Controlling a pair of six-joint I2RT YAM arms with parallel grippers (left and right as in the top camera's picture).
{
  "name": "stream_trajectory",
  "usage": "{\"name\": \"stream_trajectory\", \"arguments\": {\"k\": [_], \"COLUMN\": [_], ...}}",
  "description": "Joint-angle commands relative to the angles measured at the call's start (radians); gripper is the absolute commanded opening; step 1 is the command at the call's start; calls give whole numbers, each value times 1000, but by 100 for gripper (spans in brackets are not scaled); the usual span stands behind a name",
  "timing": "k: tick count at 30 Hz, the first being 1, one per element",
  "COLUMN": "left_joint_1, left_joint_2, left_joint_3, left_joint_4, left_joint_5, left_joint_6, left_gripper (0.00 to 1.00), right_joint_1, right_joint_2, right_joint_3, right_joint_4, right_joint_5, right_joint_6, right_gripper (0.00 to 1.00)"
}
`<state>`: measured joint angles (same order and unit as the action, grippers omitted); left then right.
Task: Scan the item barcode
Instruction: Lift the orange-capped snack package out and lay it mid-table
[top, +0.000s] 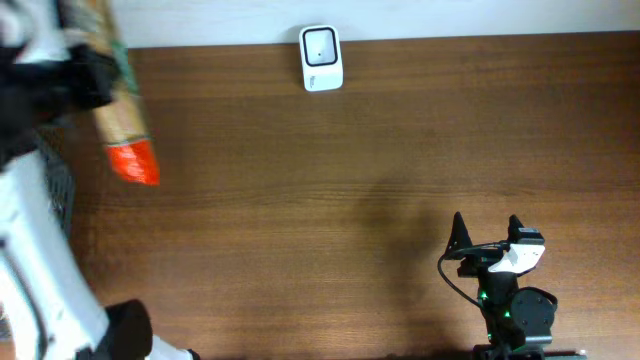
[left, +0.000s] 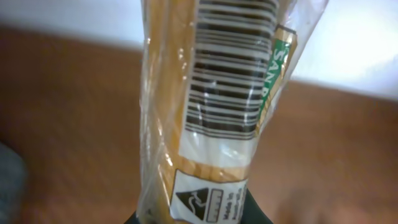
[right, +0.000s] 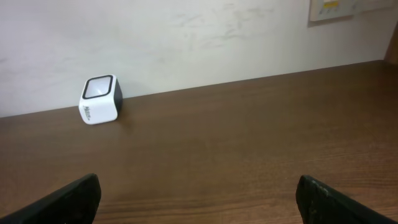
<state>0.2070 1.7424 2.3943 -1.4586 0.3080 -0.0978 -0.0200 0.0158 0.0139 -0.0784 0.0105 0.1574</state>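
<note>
Brown wood-grain table (top: 300, 220) runs up to a pale wall (right: 186, 37), and the small white scanner (top: 320, 58) sits at the table's far edge, right against that wall, its dark window turned upward.

The item, a long thin packet (top: 122, 125), is off at the far left, clamped in the left gripper (top: 88, 78), whose jaws are closed around its upper part. From there the scanner lies well apart to the right, at much the same depth on the table. The packet's long axis runs roughly far-to-near, slanting a little rightward, with its red end (top: 135, 163) pointing toward the near side.

The right gripper (top: 487, 232) rests near right with its jaws spread wide and nothing between them. It is about as far from the scanner as the left one, but the left has the goods, so I'd judge the carry across is the left arm's job.

Up close, the packet is dry spaghetti in glossy clear wrap, with a white label bearing the black barcode (left: 227, 81) and a green strip (left: 278, 68) beside it. The barcode faces the left wrist camera. I'd guess it must turn toward the scanner's window.
</note>
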Motion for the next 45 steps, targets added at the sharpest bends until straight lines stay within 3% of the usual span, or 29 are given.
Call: {"name": "stream_trajectory", "arguments": {"k": [1,7,11,18,20,21,22,25,30,33,36,45], "left_joint_1": [-191,-456,-581,-771,-787,-790,-791,-780,-637,-490,-348,266], "left_joint_2": [50,61,77,162,173,173,171,150,6,-76,-136,-215], "left_joint_3": [-224,-748,-958,-1068,-1068,-1068,-1067,-1027,-764,-555,-449,-431], "left_joint_4": [71,441,689,962,997,1010,1025,1023,764,529,402,283], "left_joint_5": [-227,-283,-282,-291,-290,-290,-289,-287,-306,-463,-594,-645], "left_joint_6": [-195,-440,-570,-594,-594,-594,-569,-415,-199,-160,-146,-146], "left_gripper": [0,0,0,0,40,75,100,99,99,99,99,98], "right_joint_1": [-8,-8,-8,-8,-8,-8,-8,-8,-8,-8,-8,-8], "right_joint_2": [-8,-8,-8,-8,-8,-8,-8,-8,-8,-8,-8,-8], "right_joint_3": [-8,-8,-8,-8,-8,-8,-8,-8,-8,-8,-8,-8], "right_joint_4": [-3,-3,-3,-3,-3,-3,-3,-3,-3,-3,-3,-3], "right_joint_5": [2,2,2,2,2,2,2,2,2,2,2,2], "right_joint_6": [4,4,4,4,4,4,4,5,4,5,5,5], "right_gripper": [99,99,99,99,99,99,99,99,99,99,99,99]}}
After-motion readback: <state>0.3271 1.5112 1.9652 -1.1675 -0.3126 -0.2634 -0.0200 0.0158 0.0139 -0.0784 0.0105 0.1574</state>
